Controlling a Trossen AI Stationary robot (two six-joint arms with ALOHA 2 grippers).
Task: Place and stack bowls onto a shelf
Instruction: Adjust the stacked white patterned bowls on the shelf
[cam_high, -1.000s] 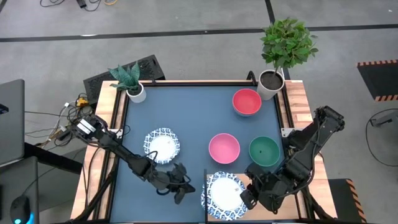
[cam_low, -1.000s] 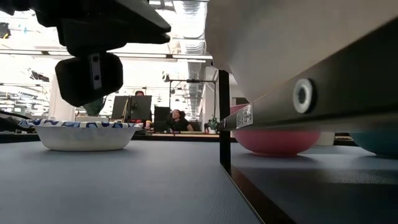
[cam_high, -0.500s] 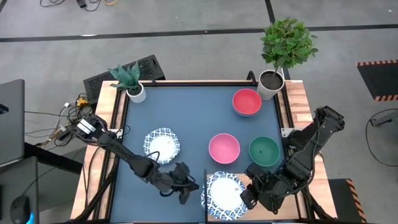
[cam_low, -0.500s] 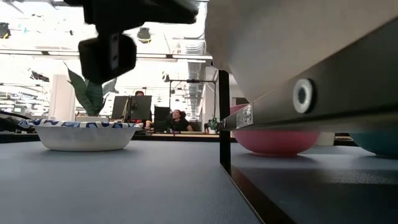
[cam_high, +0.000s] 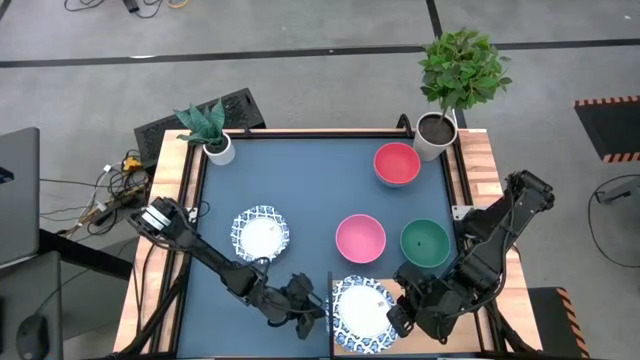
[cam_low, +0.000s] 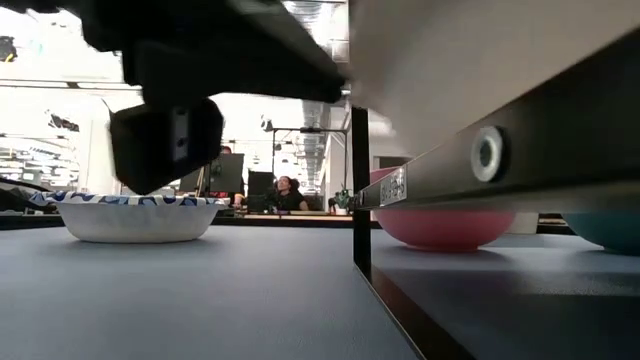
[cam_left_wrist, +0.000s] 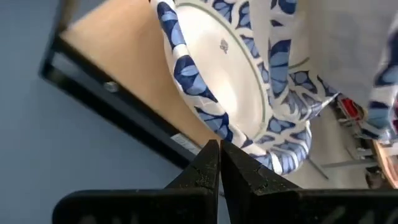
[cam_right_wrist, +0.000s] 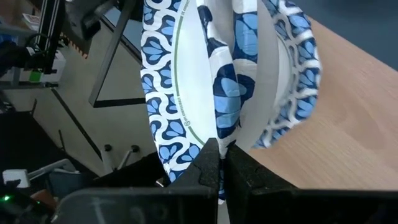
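Note:
A stack of white bowls with blue rims sits on the wood shelf at the table's near edge. My left gripper is shut and hovers just left of the stack, its tips at the stack's rim; I cannot tell whether they touch. My right gripper is at the stack's right side, shut on a bowl rim. Another white bowl, the pink bowl, the green bowl and the red bowl rest on their bases on the blue tabletop. My right gripper pinches the blue-patterned rim of a bowl in the stack between its two fingers, at the stack's right side. The bowl sits nested with the others above the shelf board.
Two potted plants stand at the far corners, one left and one right. The shelf's dark frame and post rise close in the low view. Bare blue tabletop lies left of the shelf. People sit at desks beyond the table.
My left gripper has moved toward the table's near edge and to the right, closing on the left side of the bowl stack; in the low view it rose and then came down again. The right arm and the bowls have stayed put.

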